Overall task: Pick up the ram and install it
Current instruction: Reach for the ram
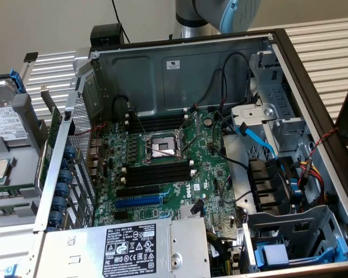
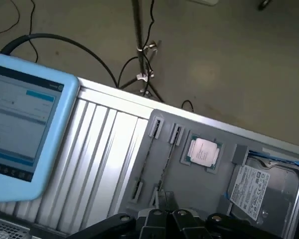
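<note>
My gripper (image 2: 168, 221) is clenched, the two fingers (image 2: 157, 219) pressed together with nothing between them. It hangs over a grey tray (image 2: 189, 189) that lies on a ribbed table (image 2: 104, 149). I take the ram (image 2: 146, 162) to be the thin stick that stands on its edge in a long groove of this tray, just ahead of my fingertips and not touching them. A second thin stick (image 2: 167, 164) sits in the groove beside it, and I cannot tell chips or label on either one. Further ahead in the same tray a CPU (image 2: 204, 151) lies in its pocket, and next to it a hard drive (image 2: 259, 186). A tablet (image 2: 25, 134) with a blue frame is well apart from my gripper, over the table. In the exterior view my arm (image 1: 220, 14) is behind the open case (image 1: 145, 69). On the motherboard (image 1: 209, 174) the black slots (image 1: 159, 174) are all empty, and the blue slot (image 1: 138, 201) too, so the ram is not yet installed.
</note>
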You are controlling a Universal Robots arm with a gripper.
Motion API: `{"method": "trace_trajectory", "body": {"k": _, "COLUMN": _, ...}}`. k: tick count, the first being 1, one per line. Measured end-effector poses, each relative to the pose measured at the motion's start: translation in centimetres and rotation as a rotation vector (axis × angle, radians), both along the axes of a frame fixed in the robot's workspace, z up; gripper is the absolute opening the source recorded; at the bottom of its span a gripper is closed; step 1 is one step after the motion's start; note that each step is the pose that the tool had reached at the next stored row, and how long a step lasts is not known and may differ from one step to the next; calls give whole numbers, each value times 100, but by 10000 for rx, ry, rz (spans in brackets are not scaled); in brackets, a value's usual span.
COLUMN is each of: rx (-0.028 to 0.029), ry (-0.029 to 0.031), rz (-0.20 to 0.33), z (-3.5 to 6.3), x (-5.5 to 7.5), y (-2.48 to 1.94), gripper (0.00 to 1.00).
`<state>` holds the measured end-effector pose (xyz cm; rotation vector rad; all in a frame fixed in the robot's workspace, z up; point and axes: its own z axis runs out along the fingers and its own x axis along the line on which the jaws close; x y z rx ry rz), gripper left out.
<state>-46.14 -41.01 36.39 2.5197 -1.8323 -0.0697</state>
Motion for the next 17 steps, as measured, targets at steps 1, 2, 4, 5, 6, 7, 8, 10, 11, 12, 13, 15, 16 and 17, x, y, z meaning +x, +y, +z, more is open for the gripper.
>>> {"method": "trace_trajectory", "body": {"k": 1, "rx": 0, "ry": 0, "rz": 174, "z": 0, "x": 0, "y": 0, "gripper": 11}}
{"method": "trace_trajectory", "body": {"k": 2, "rx": 0, "ry": 0, "rz": 360, "z": -1, "x": 0, "y": 0, "gripper": 11}}
{"method": "trace_trajectory", "body": {"k": 4, "rx": 0, "ry": -1, "rz": 715, "z": -2, "x": 0, "y": 0, "gripper": 11}}
{"method": "trace_trajectory", "body": {"k": 5, "rx": -1, "ry": 1, "rz": 899, "z": -2, "x": 0, "y": 0, "gripper": 11}}
{"method": "trace_trajectory", "body": {"k": 6, "rx": -1, "ry": 0, "rz": 1089, "z": -3, "x": 0, "y": 0, "gripper": 11}}
{"method": "trace_trajectory", "body": {"k": 7, "rx": 0, "ry": 1, "rz": 1265, "z": -3, "x": 0, "y": 0, "gripper": 11}}
{"method": "trace_trajectory", "body": {"k": 8, "rx": 0, "ry": 0, "rz": 1444, "z": -4, "x": 0, "y": 0, "gripper": 11}}
{"method": "trace_trajectory", "body": {"k": 10, "rx": 0, "ry": 0, "rz": 1819, "z": -5, "x": 0, "y": 0, "gripper": 11}}
{"method": "trace_trajectory", "body": {"k": 11, "rx": 0, "ry": 0, "rz": 1989, "z": -5, "x": 0, "y": 0, "gripper": 11}}
{"method": "trace_trajectory", "body": {"k": 12, "rx": 0, "ry": 0, "rz": 2186, "z": -6, "x": 0, "y": 0, "gripper": 11}}
{"method": "trace_trajectory", "body": {"k": 13, "rx": 0, "ry": 0, "rz": 2354, "z": -7, "x": 0, "y": 0, "gripper": 11}}
{"method": "trace_trajectory", "body": {"k": 15, "rx": 0, "ry": 0, "rz": 2719, "z": -8, "x": 0, "y": 0, "gripper": 11}}
{"method": "trace_trajectory", "body": {"k": 16, "rx": 0, "ry": 0, "rz": 2905, "z": -8, "x": 0, "y": 0, "gripper": 11}}
{"method": "trace_trajectory", "body": {"k": 17, "rx": -1, "ry": 1, "rz": 3084, "z": -9, "x": 0, "y": 0, "gripper": 11}}
